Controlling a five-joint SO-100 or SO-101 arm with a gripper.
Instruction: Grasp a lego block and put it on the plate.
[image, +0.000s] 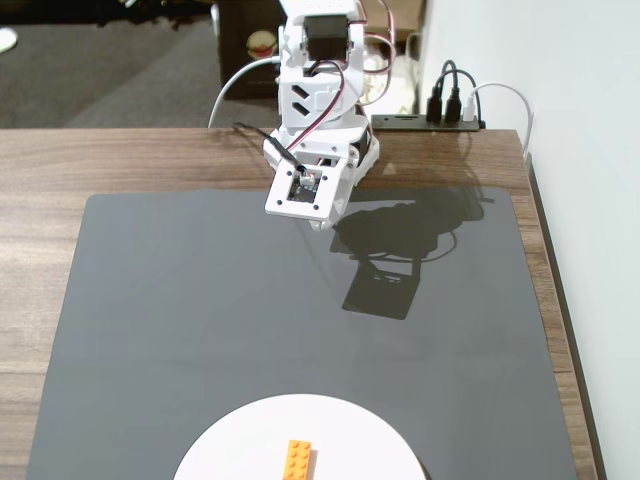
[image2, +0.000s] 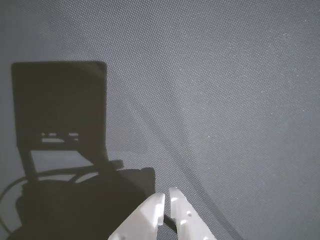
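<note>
The orange lego block lies on the white plate at the bottom edge of the fixed view, its long side pointing away from the camera. The white arm is folded back at the far end of the mat, well away from the plate. My gripper enters the wrist view from the bottom edge, its two white fingertips nearly touching with only a thin slit between them and nothing held. In the fixed view the arm's body hides the fingers. The wrist view shows only bare mat and the arm's shadow.
A dark grey mat covers most of the wooden table. A black hub with plugged cables sits at the back right, near the white wall. The table's right edge runs close to the mat.
</note>
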